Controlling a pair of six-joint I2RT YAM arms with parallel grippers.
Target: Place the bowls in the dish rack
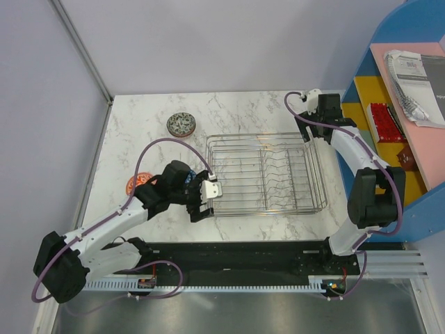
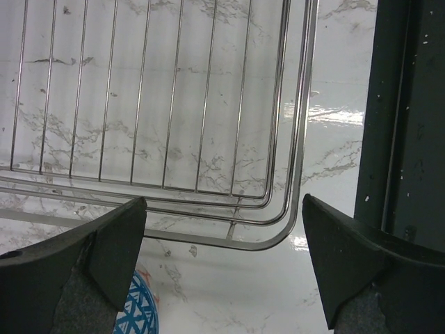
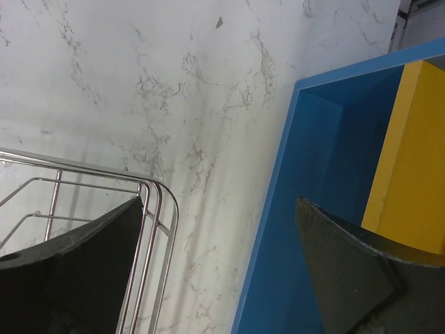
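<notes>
Bowls lie on the tabletop (image 1: 139, 118) left of the dish rack (image 1: 264, 174): grey-black bowl (image 1: 181, 124) beyond its far-left corner, orange-red bowl (image 1: 137, 183) partly under my left arm (image 1: 118, 223), blue bowl (image 2: 142, 313) peeking beneath the left gripper (image 2: 222, 271), released at the rack's near-left corner. The right gripper (image 3: 219, 268) is released too, by the far-right corner.

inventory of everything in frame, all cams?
dish rack: one, silver wire, table centre, no bowls in it
grey-black bowl: one, on the table beyond the rack's far-left corner
orange-red bowl: one, left of the rack, partly behind the left arm
blue-patterned bowl: one, only an edge shows, under the left gripper
table: one, white marble
shelf unit: one, blue, yellow and pink, right of the table
papers: a stack, white, on the shelf unit
left gripper: open, over the rack's near-left corner
right gripper: open, by the rack's far-right corner
</notes>
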